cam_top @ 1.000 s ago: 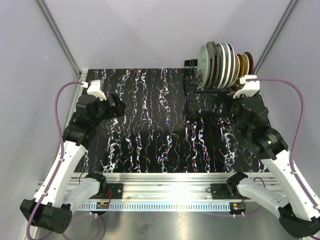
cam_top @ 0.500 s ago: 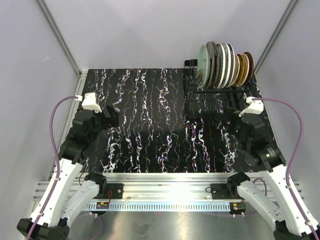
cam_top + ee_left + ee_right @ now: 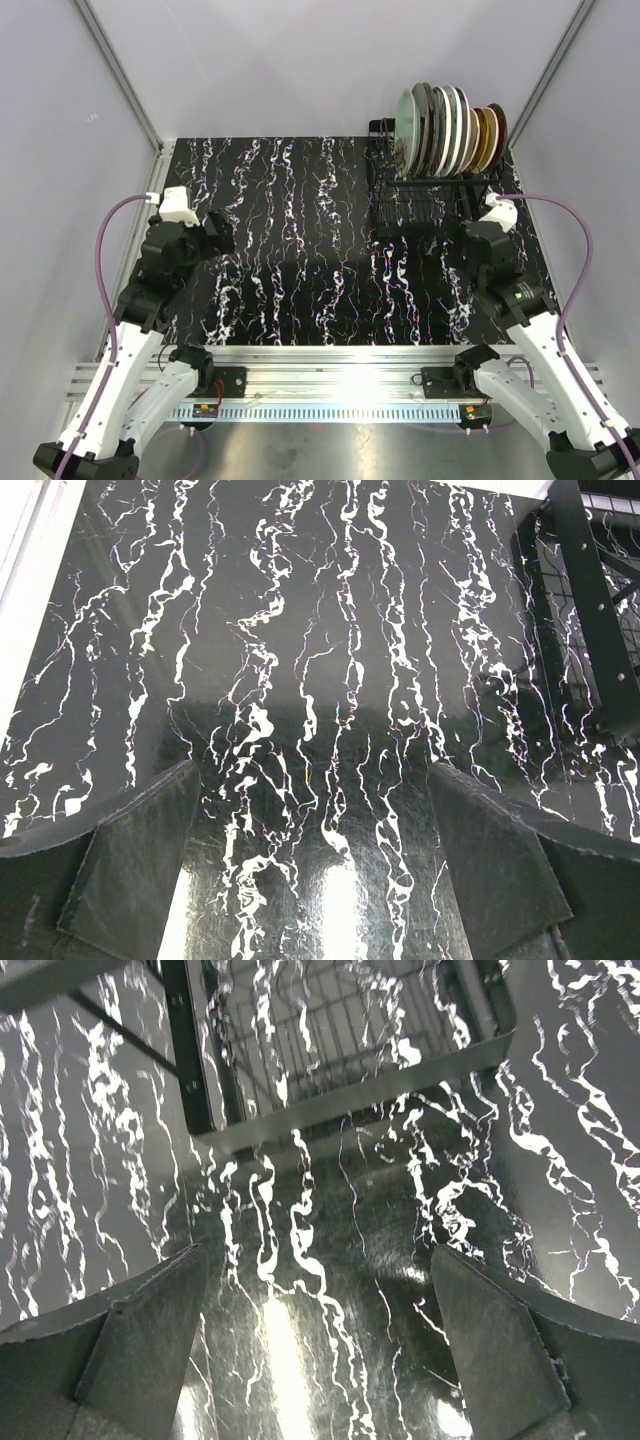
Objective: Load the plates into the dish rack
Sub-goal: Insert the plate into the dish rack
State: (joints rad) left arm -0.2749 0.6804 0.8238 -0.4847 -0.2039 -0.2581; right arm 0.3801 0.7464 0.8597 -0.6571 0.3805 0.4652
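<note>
Several plates [image 3: 445, 128] of mixed patterns stand upright on edge in the black wire dish rack [image 3: 425, 195] at the back right of the table. My left gripper [image 3: 222, 235] is open and empty over the left side of the black marbled table top; its wrist view [image 3: 312, 820] shows only bare table between the jaws. My right gripper [image 3: 470, 238] is open and empty just in front of the rack; its wrist view [image 3: 315, 1305] shows the rack's near frame [image 3: 340, 1100] ahead. No plate lies on the table.
The black white-veined table top [image 3: 300, 250] is bounded by white walls left, right and back. A metal rail [image 3: 330, 370] with both arm bases runs along the near edge. The rack's corner [image 3: 590, 610] shows at the right of the left wrist view.
Both arms have drawn back toward the near edge. The right gripper has moved away from the rack and lower; the left gripper has pulled back leftward. The plates have not moved.
</note>
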